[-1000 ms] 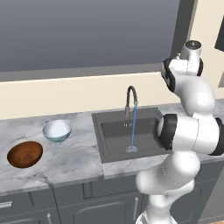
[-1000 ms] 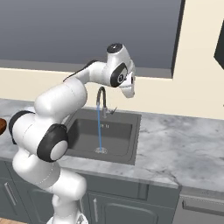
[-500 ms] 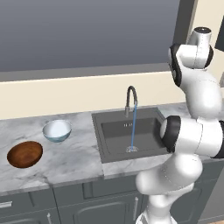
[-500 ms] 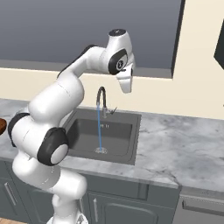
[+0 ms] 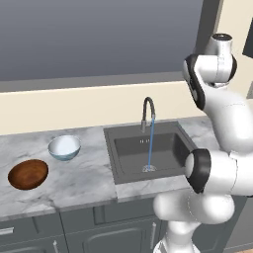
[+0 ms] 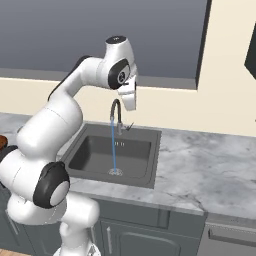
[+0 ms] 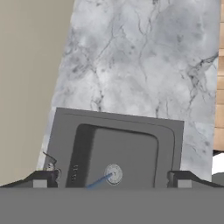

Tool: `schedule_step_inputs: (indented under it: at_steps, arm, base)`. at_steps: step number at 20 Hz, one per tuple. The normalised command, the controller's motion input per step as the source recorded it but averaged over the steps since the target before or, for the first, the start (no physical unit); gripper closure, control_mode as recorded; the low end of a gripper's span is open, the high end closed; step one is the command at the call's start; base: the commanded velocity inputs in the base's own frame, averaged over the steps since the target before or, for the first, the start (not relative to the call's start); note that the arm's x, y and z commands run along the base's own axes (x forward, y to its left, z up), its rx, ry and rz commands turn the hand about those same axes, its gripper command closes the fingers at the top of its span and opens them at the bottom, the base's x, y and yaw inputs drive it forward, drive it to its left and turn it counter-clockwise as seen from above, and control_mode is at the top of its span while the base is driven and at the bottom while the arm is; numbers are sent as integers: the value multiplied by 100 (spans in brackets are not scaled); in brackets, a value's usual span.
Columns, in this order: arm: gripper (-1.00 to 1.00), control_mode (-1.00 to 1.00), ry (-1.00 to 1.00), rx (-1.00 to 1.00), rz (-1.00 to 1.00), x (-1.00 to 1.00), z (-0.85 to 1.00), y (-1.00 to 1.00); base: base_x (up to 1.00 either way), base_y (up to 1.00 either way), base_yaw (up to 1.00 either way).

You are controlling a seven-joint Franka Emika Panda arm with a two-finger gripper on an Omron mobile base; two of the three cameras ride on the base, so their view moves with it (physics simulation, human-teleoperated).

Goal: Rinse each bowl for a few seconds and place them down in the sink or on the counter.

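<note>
Two bowls sit on the counter (image 5: 84,178) left of the sink (image 5: 111,158): a pale blue-white bowl (image 5: 64,147) and, nearer the front edge, a dark reddish-brown bowl (image 5: 28,174). Water runs from the dark gooseneck faucet (image 5: 147,111) in a thin blue stream to the drain (image 7: 113,173). My gripper (image 6: 131,106) hangs high over the sink (image 6: 85,150), level with the top of the faucet (image 6: 116,112) and pointing down. In the hand view the gripper (image 7: 112,177) is open and holds nothing, its fingertips (image 7: 43,177) wide apart above the basin.
Bare marbled counter (image 6: 200,160) stretches right of the sink. A beige wall and a wide window ledge (image 5: 89,81) run behind it. Dark cabinet fronts (image 5: 123,222) lie below. Wooden floor (image 7: 220,87) shows past the counter's front edge.
The arm has shifted slightly sideways, keeping the open gripper at about faucet height above the sink. The water keeps running and the bowls have not moved.
</note>
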Motion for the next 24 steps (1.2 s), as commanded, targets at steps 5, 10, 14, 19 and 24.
schedule_step_inputs:
  at_steps: [5, 10, 14, 19, 24]
  arm:
    - [-100, -100, 1, -5, 12, -7, -1, 38]
    - [-100, -100, 3, 3, 19, 0, 0, 42]
    - [-100, -100, 9, 8, 23, 0, 0, 42]
    - [-100, -100, 12, 6, 23, 3, 0, 41]
    - [-100, -100, 5, 0, 14, 0, 0, 53]
  base:
    - [0, 0, 0]
    - [0, 0, 0]
    - [0, 0, 0]
    - [0, 0, 0]
    - [0, 0, 0]
